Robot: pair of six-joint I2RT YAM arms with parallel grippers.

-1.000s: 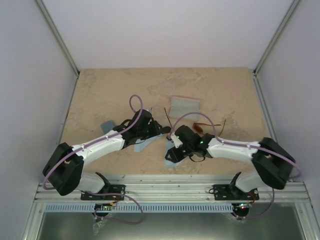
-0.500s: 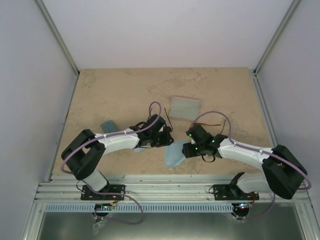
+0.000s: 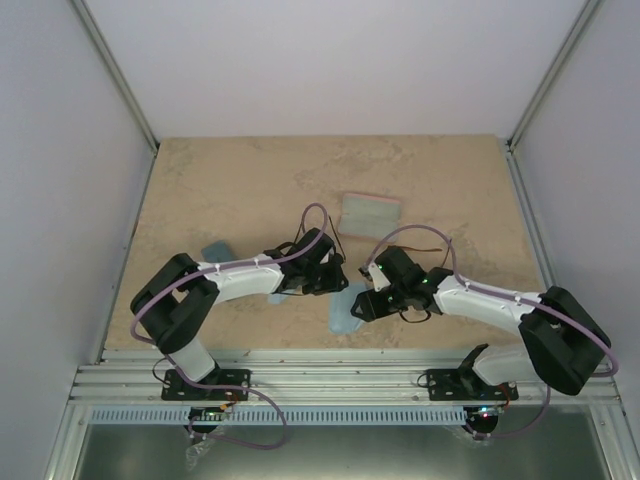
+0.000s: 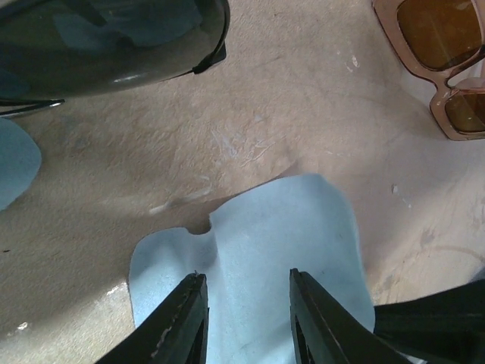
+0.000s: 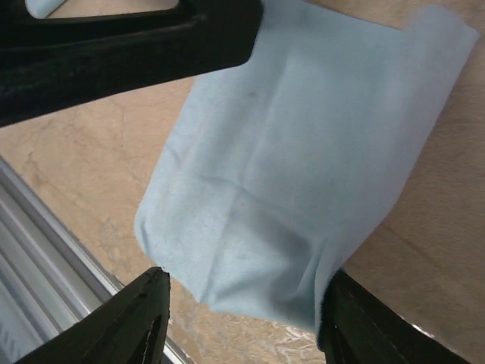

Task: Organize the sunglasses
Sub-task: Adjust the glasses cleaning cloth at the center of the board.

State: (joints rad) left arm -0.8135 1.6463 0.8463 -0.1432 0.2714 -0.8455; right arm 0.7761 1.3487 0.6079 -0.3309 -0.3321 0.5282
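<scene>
Top view: beige, stone-mottled counter (image 3: 250,185), boxed by plain white walls (image 3: 320,60), with slanting metal posts (image 3: 118,80) at the back corners and a ribbed metal rail (image 3: 340,382) along the near edge. Both arms bend inward and meet near centre. The left fingers (image 3: 328,275) and right fingers (image 3: 362,303) are close together over a pale blue cloth (image 3: 347,312). A blue case (image 3: 368,212) with a pink edge lies farther back, and a small blue piece (image 3: 215,250) sits out left. Left wrist view: the counter is scuffed, with faint scratches. The left fingers (image 4: 189,318) are spread, nothing pinched, over the cloth lying flat. The dark pair (image 4: 114,38) rests on the counter beyond the cloth, at upper left of this view. The amber pair (image 4: 447,61) is at upper right, well apart from it. Right wrist view: the right fingers (image 5: 144,318) are spread wide either side of the cloth's near edge, not pinching it. The left arm's black housing crosses the top. The rail shows at lower left.
</scene>
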